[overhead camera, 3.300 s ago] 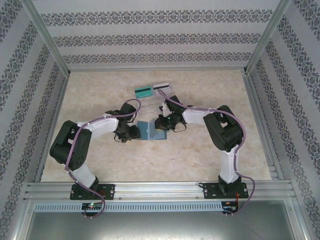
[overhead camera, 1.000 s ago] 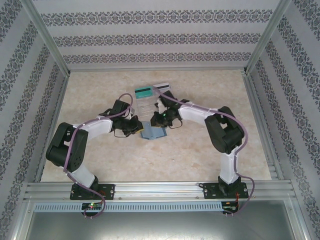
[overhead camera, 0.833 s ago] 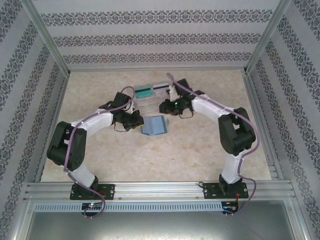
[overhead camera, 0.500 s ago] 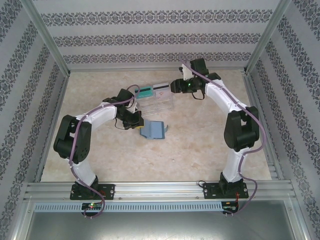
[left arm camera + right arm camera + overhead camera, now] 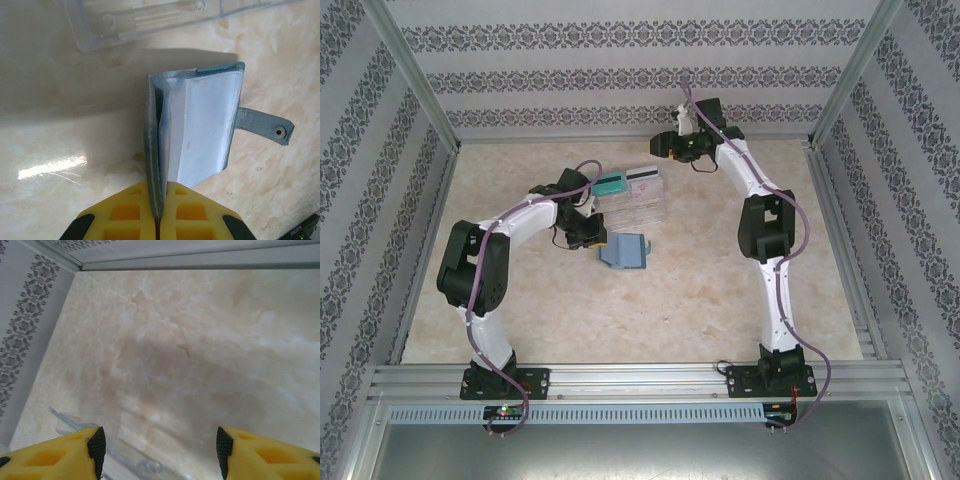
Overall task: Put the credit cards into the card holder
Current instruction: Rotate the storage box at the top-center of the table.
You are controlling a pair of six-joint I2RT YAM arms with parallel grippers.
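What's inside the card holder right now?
The card holder lies open: pale pocket sleeves on top; whether a card sits in one is unclear. The left gripper pinches the teal cover; the gap behind the sleeves is hidden.

The top camera looks down from behind the arm bases over the whole worktop [image 5: 720, 300]. The left wrist camera sits close above the card holder [image 5: 200, 125]; the right wrist camera faces a worktop corner. All catch the clear tray [image 5: 638, 205].
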